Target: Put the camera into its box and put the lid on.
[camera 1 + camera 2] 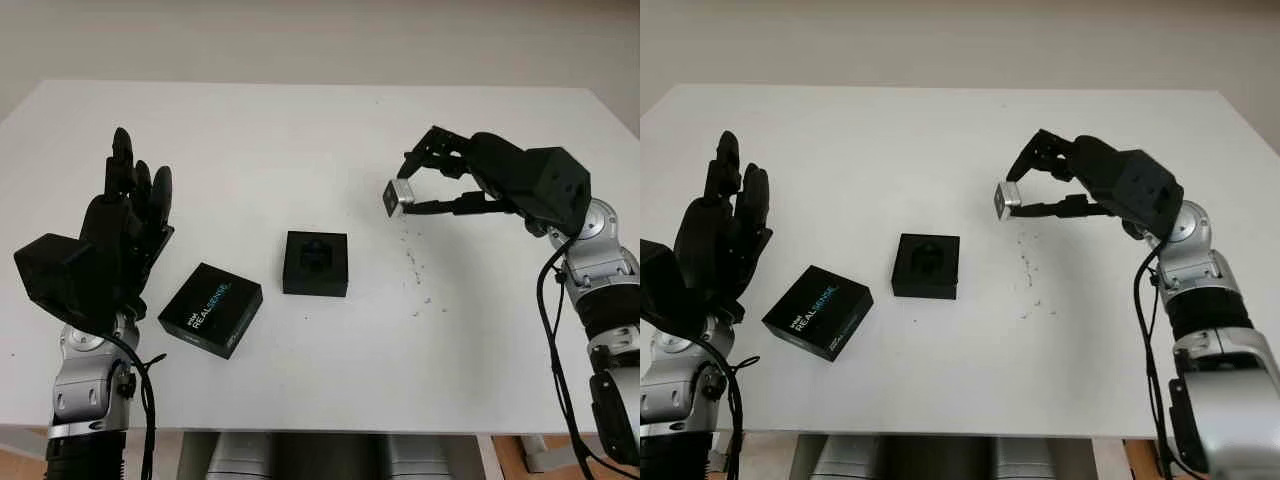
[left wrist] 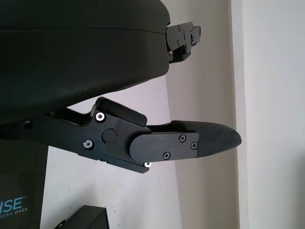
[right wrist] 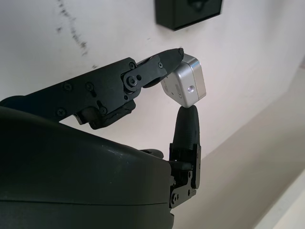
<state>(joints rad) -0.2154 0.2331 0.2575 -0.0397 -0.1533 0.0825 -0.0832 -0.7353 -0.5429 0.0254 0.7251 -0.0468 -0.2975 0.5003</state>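
Two hands show in the left eye view: the right hand is up in the air, pinching the small silver camera at its fingertips, and the left hand is raised off to the far side, open and holding nothing. From the right hand, the open black box sits lower down and over toward the left hand, well apart from the camera, so the camera must go down and across to reach it. The lid (the flat black piece with writing on it) lies on the table just beside the box, on the side nearer the left hand, so that hand looks best placed to fetch it later. In the right eye view it is the same story, with little dark specks on the table under the right hand. In the left wrist view, one finger sticks out over the table with nothing in it. In the right wrist view, two fingertips squeeze the camera from opposite sides, and the box waits farther out, past the fingertips.
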